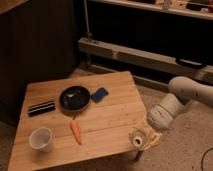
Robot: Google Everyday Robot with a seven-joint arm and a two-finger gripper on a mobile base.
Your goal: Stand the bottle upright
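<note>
While hovering at the table's [60, 155] right front corner, the tool [143, 137] is clamped on the bottle [137, 139].

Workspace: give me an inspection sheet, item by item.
Surface: wooden table, light top.
Job's things: bottle at the table's front right corner, white cap toward the camera, tilted, not upright.
Clutter: black plate, blue object beside it, black striped block, carrot, white cup.
Grippers: gripper at the front right corner, fingers shut on the bottle.
Cables: dark cable on the floor at the right edge.
Surroundings: dark shelving behind, speckled floor.
</note>
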